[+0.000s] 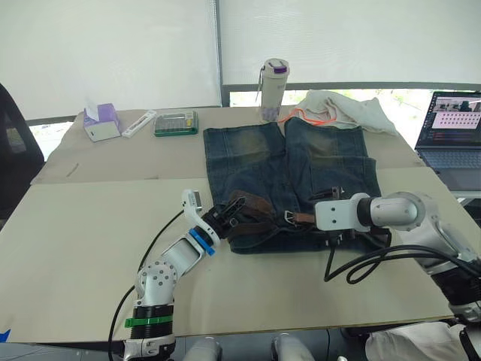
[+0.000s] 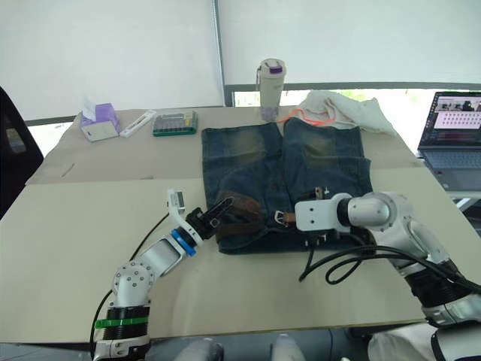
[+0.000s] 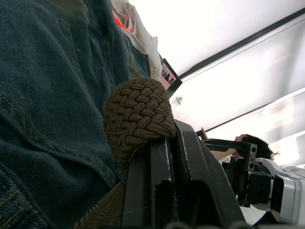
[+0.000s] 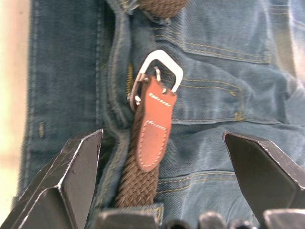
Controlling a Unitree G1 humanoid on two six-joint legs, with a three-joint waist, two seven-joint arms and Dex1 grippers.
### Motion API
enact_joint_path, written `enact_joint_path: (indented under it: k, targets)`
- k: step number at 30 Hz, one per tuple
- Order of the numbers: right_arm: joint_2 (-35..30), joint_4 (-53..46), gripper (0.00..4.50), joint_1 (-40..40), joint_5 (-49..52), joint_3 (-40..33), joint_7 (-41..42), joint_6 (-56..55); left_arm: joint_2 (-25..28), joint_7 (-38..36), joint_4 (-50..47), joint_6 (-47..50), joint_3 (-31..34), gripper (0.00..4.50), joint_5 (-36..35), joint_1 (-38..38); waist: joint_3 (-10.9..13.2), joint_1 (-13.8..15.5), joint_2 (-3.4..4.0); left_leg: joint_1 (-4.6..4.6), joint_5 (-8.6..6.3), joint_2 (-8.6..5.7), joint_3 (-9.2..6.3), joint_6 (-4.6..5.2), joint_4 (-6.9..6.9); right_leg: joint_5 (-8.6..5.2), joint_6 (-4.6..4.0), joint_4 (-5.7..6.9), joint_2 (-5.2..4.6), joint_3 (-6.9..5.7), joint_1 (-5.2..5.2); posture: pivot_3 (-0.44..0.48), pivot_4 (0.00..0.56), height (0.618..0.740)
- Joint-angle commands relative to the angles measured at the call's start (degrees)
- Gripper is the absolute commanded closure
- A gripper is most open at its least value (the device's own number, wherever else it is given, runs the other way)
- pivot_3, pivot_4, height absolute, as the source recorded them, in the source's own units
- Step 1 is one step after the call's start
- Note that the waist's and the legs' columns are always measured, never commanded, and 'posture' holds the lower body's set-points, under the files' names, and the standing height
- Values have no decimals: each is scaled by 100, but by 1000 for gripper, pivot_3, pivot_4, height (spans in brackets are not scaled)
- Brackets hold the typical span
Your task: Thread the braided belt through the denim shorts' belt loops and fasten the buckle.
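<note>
While the left gripper (image 2: 216, 211) pinches a loop of braided belt (image 3: 138, 117) mid-frame, the right gripper (image 4: 162, 191) gapes over the unfastened buckle (image 4: 157, 76); threading looks unfinished.

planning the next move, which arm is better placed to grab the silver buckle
Right. Its open tool straddles the silver metal buckle on the dark blue denim shorts; the left tool is shut on the brown braided belt.

The denim shorts (image 1: 289, 177) lay flat mid-table, waistband at the near edge, faded yellowish legs pointing far. The braided belt (image 1: 252, 214), dark brown, sat bunched in a loop along the waistband's left part, and its silver buckle (image 4: 157, 76) rested on the denim near the middle.
</note>
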Motion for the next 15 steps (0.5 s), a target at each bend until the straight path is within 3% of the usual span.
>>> enact_joint_path:
  k: [1,15]
  targets:
    - [175,-237,26,-226,31,-212,-120,51,-23,-30,-242,-70,0,4500,-31,12,0,4,0,0,0,0,0,0,0,0,0,0,0,0,0,0,150,740]
    - [300,132,26,-228,-419,-111,-346,-143,-57,33,-370,-86,23,4500,-40,110,0,47,1,0,0,-4,-1,-1,3,0,0,2,-4,0,0,0,150,740]
